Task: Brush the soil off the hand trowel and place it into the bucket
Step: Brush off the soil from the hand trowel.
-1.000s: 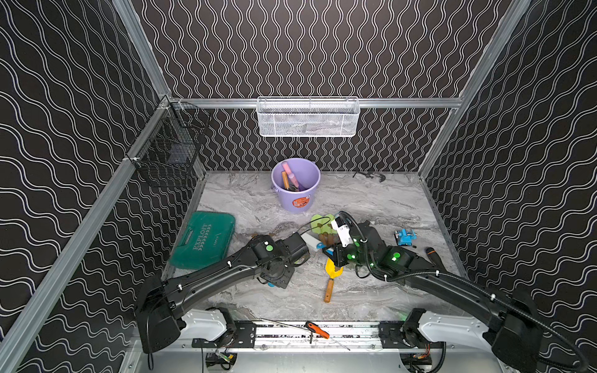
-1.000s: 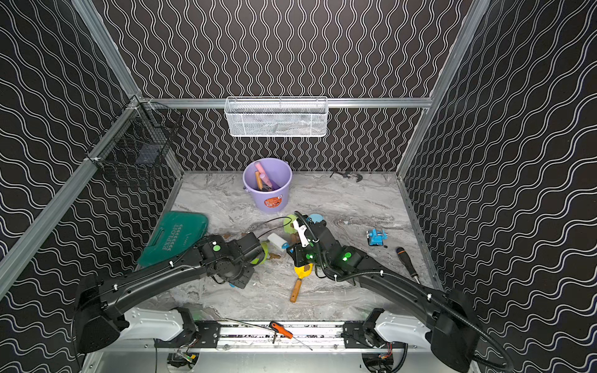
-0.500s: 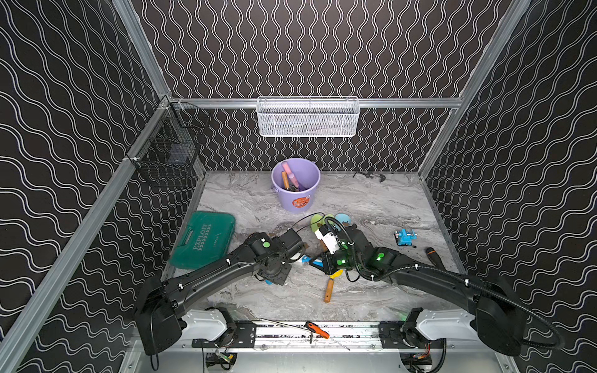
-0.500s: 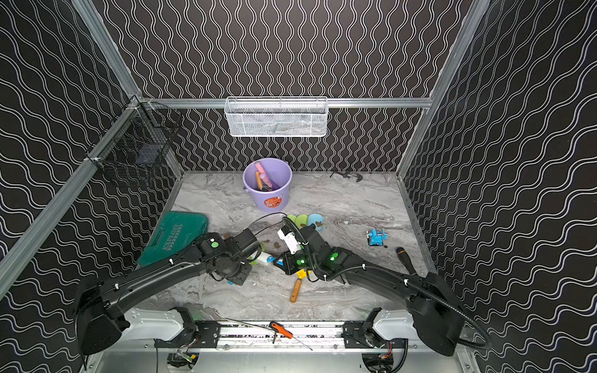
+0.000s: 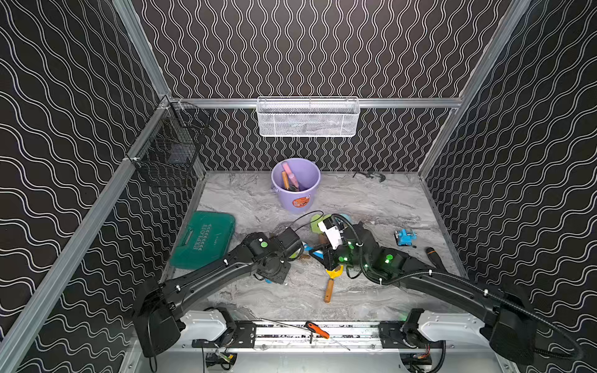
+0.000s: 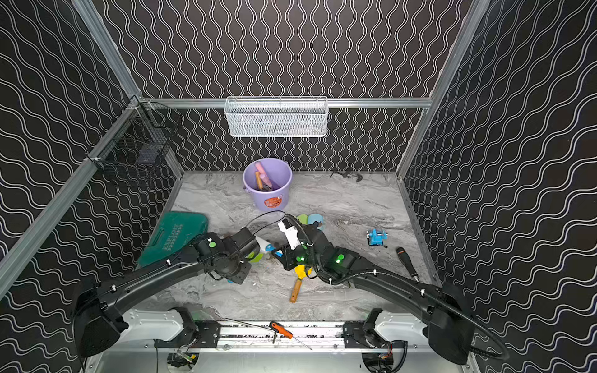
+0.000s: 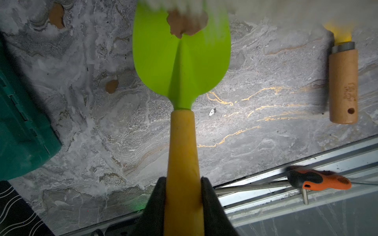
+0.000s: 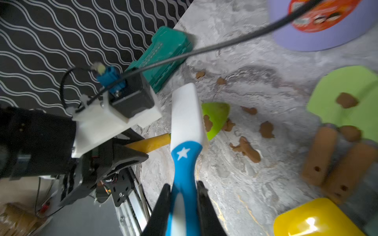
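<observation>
Basically, the green trowel (image 7: 180, 61) is mid-brush. The left hand (image 7: 183, 181) is pinched on its yellow handle, well back from the blade. It's out over the bench (image 5: 355, 200), near the front rail; can't tell if the tip touches down. One soil clump (image 7: 187, 22) sits at the blade tip, under blurred white bristles. The right hand (image 8: 184, 188) is clamped on the blue neck of the brush (image 8: 187, 114), whose white head lies across the blade.

Handling, imo: the trowel looks light, w/ a stiff plastic blade and a smooth handle. It could twist in a two-finger pinch if the brush pushes sideways. The handle is the only sensible hold, since the blade must stay free for brushing. The soil looks clay-like and tacky, so prob needs firm strokes off the tip, not dabs.

Room: loose crumbs (image 8: 245, 150) litter the bench by the blade. The green case (image 5: 203, 239) sits just beside the left arm. A yellow trowel (image 5: 329, 289) lies under the right arm, w/ more trowels (image 6: 310, 219) btwn the arms and the bucket (image 5: 284, 197). The bucket stands well apart at the back and has handles poking up inside, so drop space is reduced. A cable loops across that route.
</observation>
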Controlling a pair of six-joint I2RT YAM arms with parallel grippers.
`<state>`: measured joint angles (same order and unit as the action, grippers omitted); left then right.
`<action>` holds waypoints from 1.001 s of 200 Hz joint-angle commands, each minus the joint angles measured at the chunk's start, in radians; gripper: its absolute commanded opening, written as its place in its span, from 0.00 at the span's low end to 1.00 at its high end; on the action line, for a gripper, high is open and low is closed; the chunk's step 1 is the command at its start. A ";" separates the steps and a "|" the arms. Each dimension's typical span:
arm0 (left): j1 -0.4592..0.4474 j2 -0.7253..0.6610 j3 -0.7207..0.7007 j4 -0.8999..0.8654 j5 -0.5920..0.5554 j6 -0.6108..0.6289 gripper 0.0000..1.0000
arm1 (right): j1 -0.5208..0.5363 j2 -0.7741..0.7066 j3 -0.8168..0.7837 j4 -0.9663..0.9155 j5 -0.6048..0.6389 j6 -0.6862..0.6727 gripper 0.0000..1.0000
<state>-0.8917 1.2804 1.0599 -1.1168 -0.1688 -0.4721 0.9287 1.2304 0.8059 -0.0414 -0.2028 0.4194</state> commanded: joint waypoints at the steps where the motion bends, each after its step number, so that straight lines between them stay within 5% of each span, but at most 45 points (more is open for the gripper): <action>1: 0.002 -0.008 0.002 0.002 0.001 -0.005 0.00 | 0.002 0.042 -0.024 0.056 -0.070 0.019 0.00; 75: 0.004 0.010 0.028 0.000 -0.001 0.004 0.00 | -0.034 0.095 0.044 -0.051 0.198 0.006 0.00; 123: 0.011 0.039 0.043 0.024 0.000 0.021 0.00 | -0.027 -0.013 0.021 0.015 -0.014 0.006 0.00; 167: 0.016 0.054 0.052 0.032 0.007 0.026 0.00 | -0.012 0.048 -0.035 0.063 -0.154 0.043 0.00; 200: 0.024 0.050 0.039 0.032 0.011 0.027 0.00 | -0.024 0.108 0.016 -0.053 0.093 0.029 0.00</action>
<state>-0.8764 1.3357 1.1007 -1.0981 -0.1562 -0.4644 0.9131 1.3018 0.7773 -0.0177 -0.2825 0.4496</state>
